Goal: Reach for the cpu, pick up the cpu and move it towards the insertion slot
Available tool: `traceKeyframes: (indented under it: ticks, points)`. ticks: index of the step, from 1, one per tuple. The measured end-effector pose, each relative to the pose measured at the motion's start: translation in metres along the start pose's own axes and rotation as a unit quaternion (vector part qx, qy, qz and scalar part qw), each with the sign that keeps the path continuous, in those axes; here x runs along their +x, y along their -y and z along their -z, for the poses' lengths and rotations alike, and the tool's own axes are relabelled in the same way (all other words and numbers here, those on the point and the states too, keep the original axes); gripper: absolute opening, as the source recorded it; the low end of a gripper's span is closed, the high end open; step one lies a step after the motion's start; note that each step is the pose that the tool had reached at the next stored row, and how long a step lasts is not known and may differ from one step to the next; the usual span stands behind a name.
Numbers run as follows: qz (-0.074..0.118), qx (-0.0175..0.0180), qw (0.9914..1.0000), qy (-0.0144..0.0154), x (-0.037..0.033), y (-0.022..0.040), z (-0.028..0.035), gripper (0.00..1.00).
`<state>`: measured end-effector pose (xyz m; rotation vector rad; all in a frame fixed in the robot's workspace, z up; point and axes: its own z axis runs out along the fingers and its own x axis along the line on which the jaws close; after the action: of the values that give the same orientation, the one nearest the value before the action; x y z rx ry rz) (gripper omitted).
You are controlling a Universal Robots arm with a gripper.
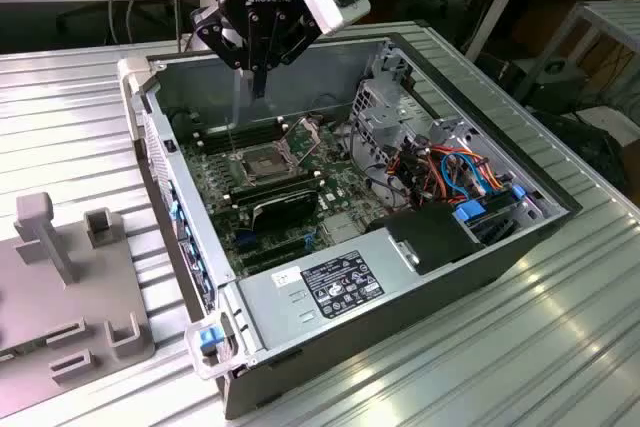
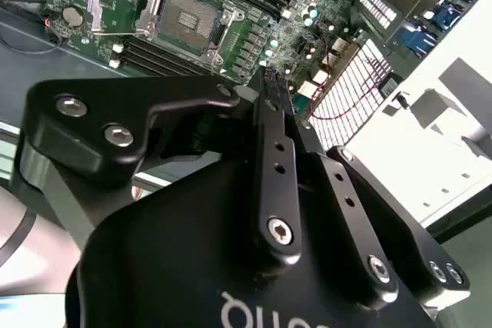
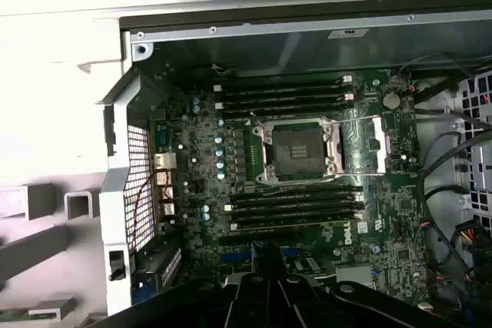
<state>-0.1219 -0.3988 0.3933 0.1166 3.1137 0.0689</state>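
**Gripper.** In the exterior view the gripper (image 1: 258, 87) hangs at the upper centre of the frame, over the open case (image 1: 300, 292), pointing down. Its fingers (image 2: 270, 159) are drawn together to a narrow point, with no gap seen between the tips in the exterior view or in either wrist view. The tips are clear of the board and touch nothing below them.

**Cpu.** The cpu is not pinched between the tips. Its position cannot be confirmed from these pictures.

**Slot.** The slot (image 1: 262, 162) lies left of centre in the exterior view, directly below the gripper in the frame and apart from it. Its dark square centre is bare in both wrist views (image 3: 298, 151) (image 2: 188, 13). The retention plate (image 1: 300, 135) is swung open and stands tilted on the side of the slot toward the exterior view's right. Memory slots (image 3: 296, 201) run in long black rows on two opposite sides of the slot.

**Surroundings.**
- A black block (image 1: 282, 209) sits on the board just below the slot in the exterior frame.
- Coloured cables (image 1: 450, 172) are bundled at centre right.
- The case stands on a ribbed metal table (image 1: 60, 117).
- A grey fixture (image 1: 60, 317) rests at lower left, well apart from the gripper.
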Motion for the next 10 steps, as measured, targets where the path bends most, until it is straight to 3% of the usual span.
traceKeyframes:
  ticks: [10]
  points:
    - [0.000,0.0000,1.00000,0.0000,0.0027,0.0002,0.0001,0.11]
